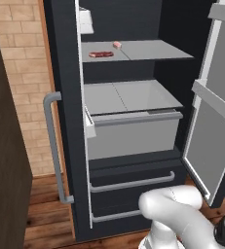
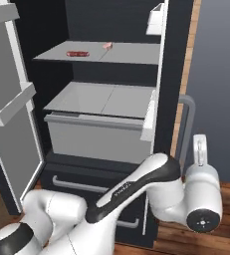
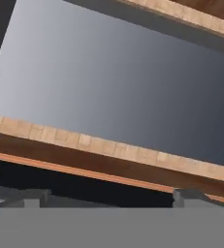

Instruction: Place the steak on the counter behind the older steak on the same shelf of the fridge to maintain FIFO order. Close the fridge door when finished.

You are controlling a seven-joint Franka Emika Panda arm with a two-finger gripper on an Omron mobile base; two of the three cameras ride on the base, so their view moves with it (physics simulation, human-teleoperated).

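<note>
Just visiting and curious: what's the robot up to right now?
Gripper open, empty, away from the fridge. Pink steak on the upper shelf behind the older steak. Door open; nothing in the way.

steak (image 1: 117, 44) behind older steak (image 1: 101, 54), on shelf (image 1: 153, 50)

Both base views face open fridge (image 1: 133, 121), opposite sides

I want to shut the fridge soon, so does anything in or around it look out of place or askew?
Nothing spilled or askew. The steak lies behind the older steak on the shelf. The only thing unfinished: the fridge door stands wide open. The gripper is open and empty.
</note>
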